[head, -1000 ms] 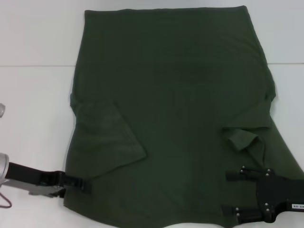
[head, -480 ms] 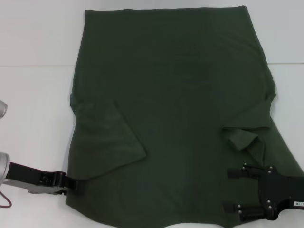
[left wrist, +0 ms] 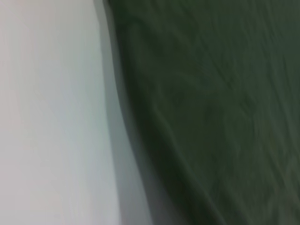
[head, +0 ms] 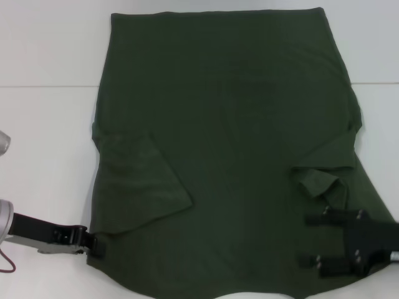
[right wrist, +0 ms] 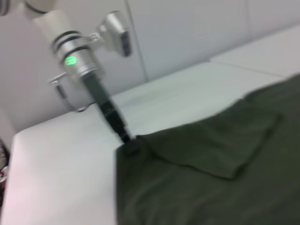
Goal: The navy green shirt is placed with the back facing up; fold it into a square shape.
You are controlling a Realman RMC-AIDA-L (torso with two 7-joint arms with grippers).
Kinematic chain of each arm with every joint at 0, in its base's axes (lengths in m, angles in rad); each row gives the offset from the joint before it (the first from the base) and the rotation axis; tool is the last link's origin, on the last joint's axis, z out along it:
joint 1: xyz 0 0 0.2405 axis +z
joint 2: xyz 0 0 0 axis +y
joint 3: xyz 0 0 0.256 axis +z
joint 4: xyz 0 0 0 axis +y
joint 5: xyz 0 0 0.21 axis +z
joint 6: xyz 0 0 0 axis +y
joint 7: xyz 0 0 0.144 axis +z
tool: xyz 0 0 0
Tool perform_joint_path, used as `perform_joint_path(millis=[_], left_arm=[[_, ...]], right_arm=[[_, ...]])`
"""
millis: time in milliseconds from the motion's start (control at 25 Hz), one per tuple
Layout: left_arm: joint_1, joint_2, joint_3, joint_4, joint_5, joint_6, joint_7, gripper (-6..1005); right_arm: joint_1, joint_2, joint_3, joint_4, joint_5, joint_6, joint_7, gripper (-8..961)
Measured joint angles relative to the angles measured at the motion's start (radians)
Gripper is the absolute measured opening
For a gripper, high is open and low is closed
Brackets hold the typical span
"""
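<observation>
The navy green shirt (head: 230,124) lies spread flat on the white table (head: 43,124), plain side up. Both sleeves are folded inward: one (head: 140,184) on the left, a crumpled one (head: 318,177) on the right. My left gripper (head: 95,245) sits low at the shirt's near left edge and touches the cloth there. The right wrist view shows the left gripper (right wrist: 127,144) at the shirt's (right wrist: 211,187) corner. My right gripper (head: 310,240) hovers open over the near right part of the shirt, holding nothing. In the left wrist view only the shirt's edge (left wrist: 225,93) shows against the table.
White table surface (head: 50,50) runs along the shirt's left and right sides. A table seam (head: 37,86) crosses at the back. A white wall (right wrist: 187,33) stands behind the left arm (right wrist: 79,61).
My right gripper has drawn back to the right and tilted slightly. My left gripper has stayed at the shirt's edge. The shirt has not moved.
</observation>
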Motion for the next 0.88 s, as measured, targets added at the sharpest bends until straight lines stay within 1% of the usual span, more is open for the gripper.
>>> perform_joint_path(millis=[80, 120, 200, 240, 320, 360, 440, 480, 560, 640, 800, 880], left_arm=[[0.0, -0.001, 0.007, 0.0, 0.002, -0.001, 0.002, 70], [0.0, -0.001, 0.008, 0.0, 0.001, -0.001, 0.002, 67], [0.0, 0.001, 0.009, 0.0, -0.002, 0.005, 0.003, 60], [0.0, 0.004, 0.007, 0.0, -0.004, 0.008, 0.004, 57], [0.0, 0.007, 0.003, 0.0, -0.006, 0.014, 0.017, 53], [0.0, 0.008, 0.0, 0.0, -0.007, 0.015, 0.025, 52], [0.001, 0.01, -0.001, 0.0, -0.008, 0.015, 0.04, 51], [0.002, 0.011, -0.001, 0.0, -0.008, 0.016, 0.047, 50], [0.004, 0.012, -0.001, 0.0, -0.009, 0.016, 0.059, 50], [0.005, 0.012, -0.001, 0.0, -0.012, 0.016, 0.064, 50], [0.009, 0.014, -0.001, 0.0, -0.018, 0.018, 0.068, 50], [0.01, 0.014, -0.001, 0.0, -0.021, 0.018, 0.069, 50]], right_arm=[[0.0, -0.004, -0.001, -0.075, -0.013, 0.0, 0.132, 931], [-0.001, -0.008, -0.004, -0.125, -0.028, -0.004, 0.226, 931], [0.006, -0.027, -0.008, -0.236, -0.074, -0.022, 0.451, 931], [0.018, -0.045, -0.01, -0.298, -0.119, -0.04, 0.603, 930], [0.052, -0.078, -0.008, -0.358, -0.203, -0.086, 0.82, 930], [0.08, -0.099, -0.001, -0.376, -0.254, -0.115, 0.949, 930], [0.12, -0.124, 0.022, -0.379, -0.325, -0.163, 1.095, 930], [0.137, -0.131, 0.035, -0.379, -0.355, -0.185, 1.149, 899], [0.166, -0.137, 0.06, -0.38, -0.403, -0.201, 1.198, 838], [0.187, -0.136, 0.068, -0.382, -0.46, -0.181, 1.214, 776], [0.22, -0.123, 0.062, -0.349, -0.616, -0.124, 1.225, 778], [0.224, -0.12, 0.059, -0.328, -0.655, -0.101, 1.224, 779]])
